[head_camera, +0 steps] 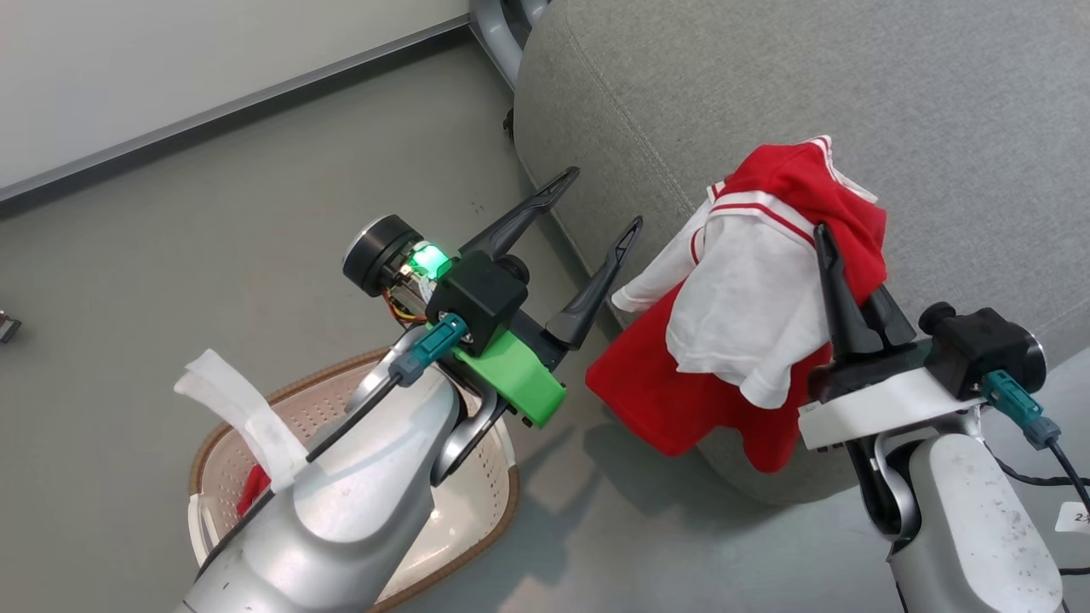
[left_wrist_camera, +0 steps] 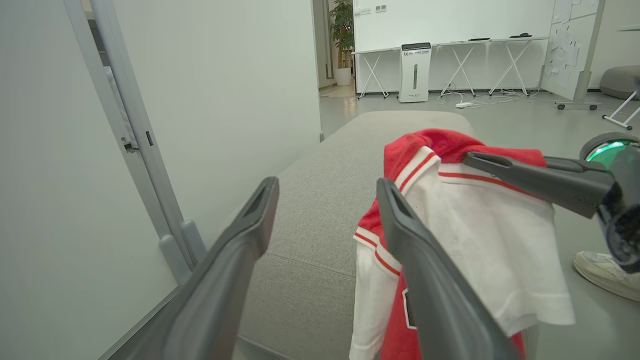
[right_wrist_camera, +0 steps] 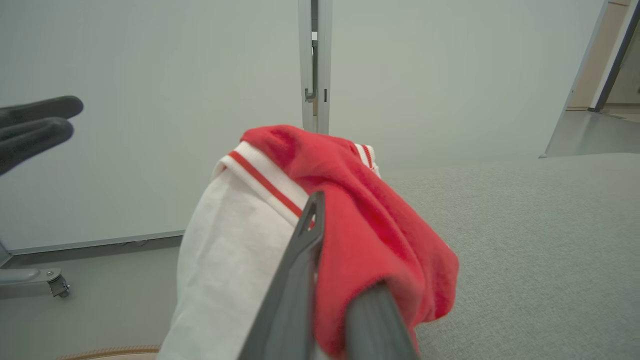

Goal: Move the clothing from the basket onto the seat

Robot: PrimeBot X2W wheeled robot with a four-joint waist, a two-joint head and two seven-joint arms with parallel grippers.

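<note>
Red-and-white clothing (head_camera: 749, 289) hangs long-axis downward over the seat (head_camera: 851, 85) at its near-left edge, clamped in the right end effector (head_camera: 839, 255). Just left, the left end effector (head_camera: 603, 200) hangs with fingers apart; the basket (head_camera: 485, 502) sits nearer, on the floor.

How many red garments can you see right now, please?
2. One garment hangs from the right gripper by the seat; the other is a red patch in the basket, mostly hidden behind the left forearm. More may lie hidden there.
</note>
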